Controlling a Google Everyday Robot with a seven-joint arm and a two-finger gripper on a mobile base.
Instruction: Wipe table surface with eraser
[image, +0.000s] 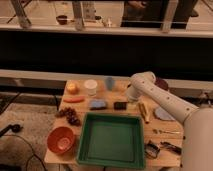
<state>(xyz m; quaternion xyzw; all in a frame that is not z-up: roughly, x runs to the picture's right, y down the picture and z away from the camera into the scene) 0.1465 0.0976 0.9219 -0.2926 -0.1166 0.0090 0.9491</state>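
The light tan wooden table surface (111, 96) holds many items. The eraser (120, 105), a small flat black block, lies on it just behind the green tray (111, 139), right of the blue sponge-like pad (98, 104). My white arm reaches in from the lower right, bending over the table's right side. My gripper (131, 97) is at the arm's end, just right of and slightly above the eraser, very close to it.
An orange bowl (62, 139) sits at the front left with grapes (70, 115), a carrot (74, 99), an orange fruit (72, 87), a white cup (91, 87) and a blue cup (109, 83) behind. A yellow stick (143, 111), grey cloth (164, 114) and utensils (160, 147) lie right.
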